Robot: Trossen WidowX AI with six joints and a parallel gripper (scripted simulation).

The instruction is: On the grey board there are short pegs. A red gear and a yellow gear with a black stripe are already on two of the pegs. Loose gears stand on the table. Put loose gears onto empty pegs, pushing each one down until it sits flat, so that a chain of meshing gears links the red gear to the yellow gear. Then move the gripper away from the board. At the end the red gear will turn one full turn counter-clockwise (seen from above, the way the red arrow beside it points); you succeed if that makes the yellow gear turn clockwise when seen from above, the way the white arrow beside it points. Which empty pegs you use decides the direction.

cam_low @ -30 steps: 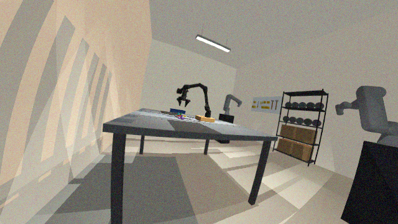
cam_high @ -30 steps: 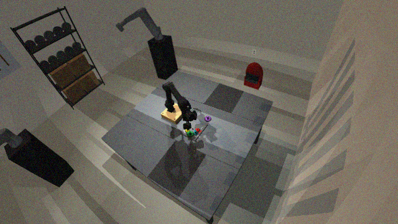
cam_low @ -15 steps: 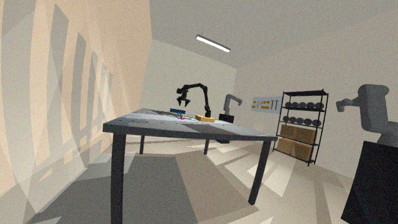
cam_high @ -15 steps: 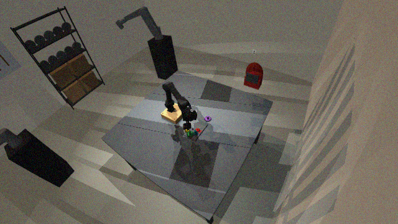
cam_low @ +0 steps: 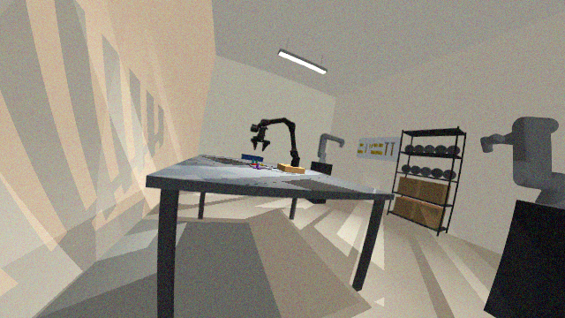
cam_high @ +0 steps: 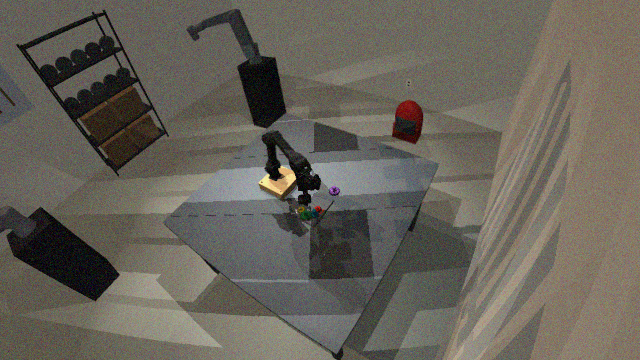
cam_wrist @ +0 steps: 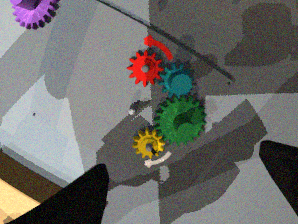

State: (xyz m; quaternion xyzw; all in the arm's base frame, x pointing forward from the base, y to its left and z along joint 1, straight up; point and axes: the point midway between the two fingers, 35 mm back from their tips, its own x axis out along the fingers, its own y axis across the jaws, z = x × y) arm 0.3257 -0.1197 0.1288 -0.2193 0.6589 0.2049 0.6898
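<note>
My gripper [cam_high: 304, 199] [cam_low: 259, 147] [cam_wrist: 185, 161] is open and empty, raised above the board. On the grey board [cam_wrist: 142, 122], the red gear [cam_wrist: 137, 70] is beside the red arrow [cam_wrist: 160, 46]. A teal gear [cam_wrist: 180, 82] sits between it and the larger green gear [cam_wrist: 170, 127]. The green gear's teeth meet the yellow gear [cam_wrist: 141, 142], beside the white arrow [cam_wrist: 159, 161]. The four look like a linked chain; exact seating heights are hard to tell. An empty peg [cam_wrist: 132, 111] stands left of the green gear. A purple gear [cam_wrist: 35, 19] [cam_low: 258, 167] stands apart on the table.
A thin upright panel, blue in the exterior view [cam_low: 252, 157], stands beyond the red gear and shows as a dark line in the wrist view [cam_wrist: 190, 53]. The arm's wooden base [cam_high: 274, 190] [cam_low: 291, 169] is on the near side of the board. Shadows cross the table.
</note>
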